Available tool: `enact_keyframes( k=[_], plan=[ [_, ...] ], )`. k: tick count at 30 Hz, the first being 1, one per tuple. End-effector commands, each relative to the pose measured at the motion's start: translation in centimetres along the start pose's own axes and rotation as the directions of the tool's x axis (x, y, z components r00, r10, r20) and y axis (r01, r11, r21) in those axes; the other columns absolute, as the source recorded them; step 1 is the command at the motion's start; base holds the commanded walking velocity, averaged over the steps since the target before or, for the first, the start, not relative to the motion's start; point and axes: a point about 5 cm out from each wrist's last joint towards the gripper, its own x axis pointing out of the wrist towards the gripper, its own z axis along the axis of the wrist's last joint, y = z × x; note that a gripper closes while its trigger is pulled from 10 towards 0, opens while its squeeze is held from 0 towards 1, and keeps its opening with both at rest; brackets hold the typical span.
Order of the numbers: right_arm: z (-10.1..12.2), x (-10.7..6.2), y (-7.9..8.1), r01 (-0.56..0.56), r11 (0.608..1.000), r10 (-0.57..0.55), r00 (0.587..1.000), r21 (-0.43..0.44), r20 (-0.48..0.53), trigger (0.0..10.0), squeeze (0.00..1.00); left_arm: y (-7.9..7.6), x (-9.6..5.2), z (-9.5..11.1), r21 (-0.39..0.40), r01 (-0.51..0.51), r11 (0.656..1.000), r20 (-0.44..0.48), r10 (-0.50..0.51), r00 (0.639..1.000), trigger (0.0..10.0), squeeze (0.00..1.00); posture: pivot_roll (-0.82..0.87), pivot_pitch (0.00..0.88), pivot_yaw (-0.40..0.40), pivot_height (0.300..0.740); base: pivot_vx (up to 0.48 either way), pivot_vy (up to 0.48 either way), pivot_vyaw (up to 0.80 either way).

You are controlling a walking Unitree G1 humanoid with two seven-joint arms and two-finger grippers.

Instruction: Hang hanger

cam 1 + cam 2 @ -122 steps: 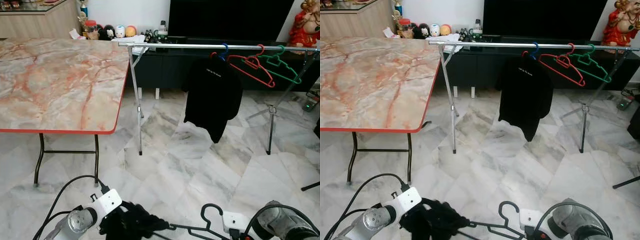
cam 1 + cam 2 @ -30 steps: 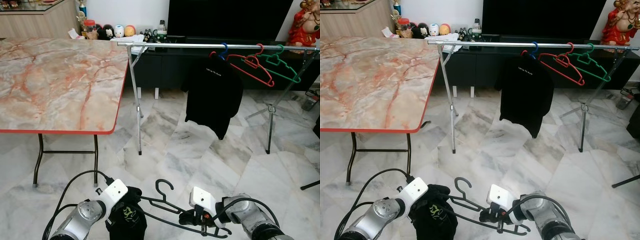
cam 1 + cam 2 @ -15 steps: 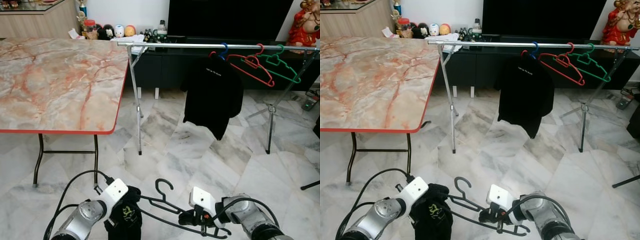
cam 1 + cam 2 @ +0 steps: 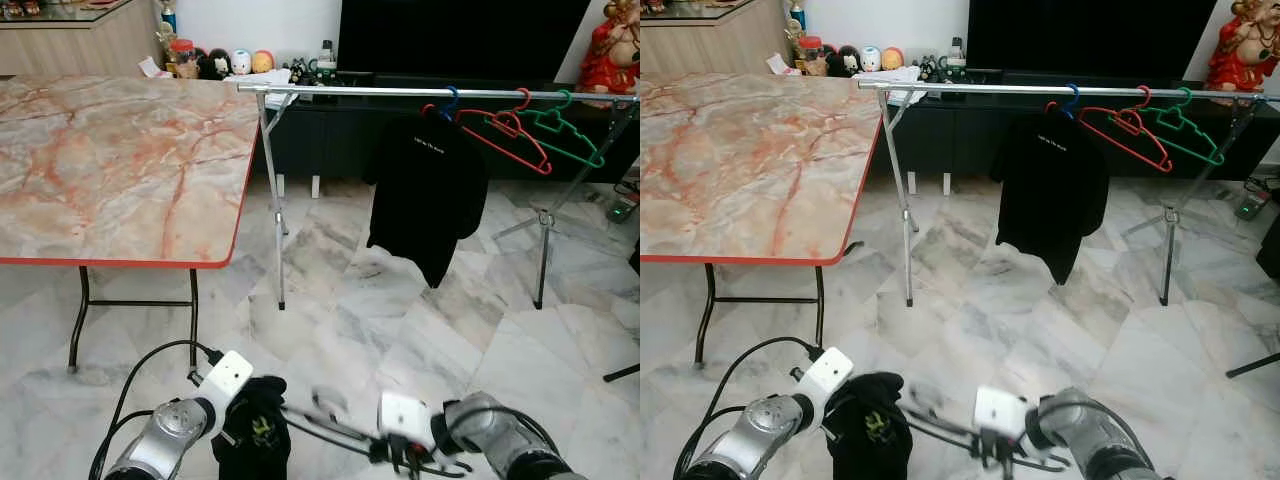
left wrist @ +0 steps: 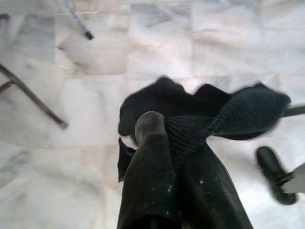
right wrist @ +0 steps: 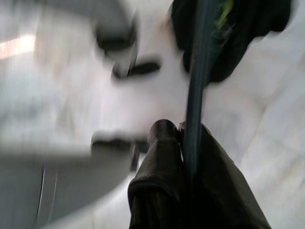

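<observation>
- Nearest the camera, the left gripper (image 5: 177, 143) is holding a bunched black garment (image 4: 255, 440) low over the floor, its two black fingers (image 5: 147, 162) pinched together on the knitted fabric.
- Just beside it, the right gripper (image 6: 183, 138) is gripping the thin bar of a dark hanger (image 4: 335, 425), its jaws closed tight on that bar; this part of the head views is blurring, so the hanger's hook is hard to make out.
- The hanger is running between the two grippers, one end reaching into the black garment, and both are hanging near the floor, well apart from the rail.
- A black cable (image 4: 150, 365) is looping along the left arm to its gripper.
- The floor (image 4: 340, 300) is showing pale marble tiles with grey veining laid on a diagonal.
- On the robot's left, a folding table (image 4: 110, 160) with a pink-veined marble-pattern top and red edging is standing on dark metal legs.
- Farther on, a silver clothes rail (image 4: 400, 91) is spanning the room on crossed legs.
- A black T-shirt (image 4: 428, 190) is hanging from the rail on a blue hanger (image 4: 449, 98), with a red hanger (image 4: 508, 135) and a green hanger (image 4: 565, 132) hanging bare beside it, towards the right.
- Behind the rail, a low dark cabinet (image 4: 330, 140) is carrying small figurines and bottles (image 4: 235, 63), with a large black screen (image 4: 460, 40) above it.
- At the far right a red and gold statue (image 4: 608, 50) is standing, and at the far left a wooden counter (image 4: 70, 40) is showing.
</observation>
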Motion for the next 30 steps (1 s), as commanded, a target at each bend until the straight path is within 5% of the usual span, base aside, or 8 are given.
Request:
enact_keyframes(
  k=[1, 9, 14, 17, 19, 20, 23, 30],
  plan=[
    [-2.5, 0.3, 1.7, -0.081, 0.996, 0.076, 0.986, -0.027, -0.151, 0.0, 0.0, 0.8, -0.2, 1.4, -0.06, -0.018, 0.998, 0.067, 0.022, 0.997, 0.0, 0.0, 0.07, 0.082, -0.039, 0.74, 0.0, 0.0, 0.0],
    [-3.0, 0.7, 2.6, -0.099, 0.994, 0.102, 0.988, 0.038, -0.116, 0.0, 0.0, 1.2, -0.3, 1.0, -0.074, -0.046, 0.996, 0.05, 0.05, 0.997, 0.0, 0.0, 0.07, 0.083, -0.04, 0.74, 0.0, 0.0, 0.0],
    [-3.0, 0.1, 1.4, 0.053, 0.997, -0.048, 0.995, 0.054, -0.09, 0.0, 0.0, 1.5, -0.5, 0.4, -0.02, -0.05, 0.999, 0.008, 0.05, 0.999, 0.0, 0.0, 0.07, 0.084, -0.041, 0.74, 0.0, 0.0, 0.0],
    [-1.7, -0.6, -0.5, 0.202, 0.95, -0.222, 0.973, 0.238, 0.061, 0.0, 0.0, 1.3, -0.8, -0.7, 0.042, -0.015, 0.999, -0.053, 0.017, 0.998, 0.0, 0.0, 0.07, 0.083, -0.041, 0.74, 0.0, 0.0, 0.0],
    [-0.1, -1.4, -2.1, 0.215, 0.874, -0.338, 0.913, 0.436, 0.229, 0.0, 0.0, 0.9, -1.0, -1.8, 0.067, 0.038, 0.997, -0.105, -0.031, 0.994, 0.0, 0.0, 0.07, 0.083, -0.04, 0.74, 0.0, 0.0, 0.0],
    [0.2, -1.5, -2.2, 0.197, 0.867, -0.344, 0.902, 0.458, 0.262, 0.0, 0.0, 0.7, -1.1, -2.0, 0.074, 0.058, 0.996, -0.118, -0.049, 0.992, 0.0, 0.0, 0.06, 0.082, -0.037, 0.74, 0.0, 0.0, 0.0],
    [0.4, -1.5, -2.1, 0.17, 0.877, -0.322, 0.903, 0.449, 0.285, 0.0, 0.0, 0.1, -1.3, -2.5, 0.079, 0.12, 0.99, -0.142, -0.108, 0.984, 0.0, 0.0, 0.06, 0.082, -0.036, 0.74, 0.0, 0.0, 0.0],
    [-0.8, -1.2, -1.6, 0.231, 0.907, -0.298, 0.943, 0.353, 0.147, 0.0, 0.0, -0.5, -1.8, -2.5, 0.091, 0.233, 0.968, -0.128, -0.22, 0.967, 0.0, 0.0, 0.07, 0.072, -0.037, 0.74, 0.0, 0.0, 0.0]
  ],
)
